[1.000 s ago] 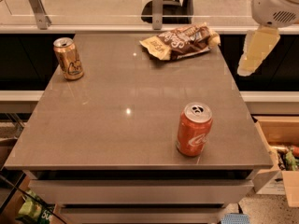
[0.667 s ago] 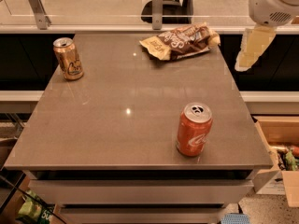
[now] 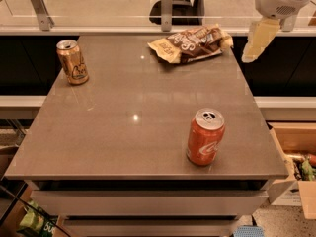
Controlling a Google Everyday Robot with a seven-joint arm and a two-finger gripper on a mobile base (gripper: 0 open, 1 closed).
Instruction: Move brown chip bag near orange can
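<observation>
The tool [image 3: 252,47] is hovering just off the counter's [image 3: 123,137] far right corner, carrying nothing; whether it is open cannot be told. The brown chip bag [image 3: 191,43] is lying ungrasped by the far edge, well apart from the orange can [image 3: 72,61] near the far left corner. By my judgement, the grasp and the carry are both waiting to be done.
</observation>
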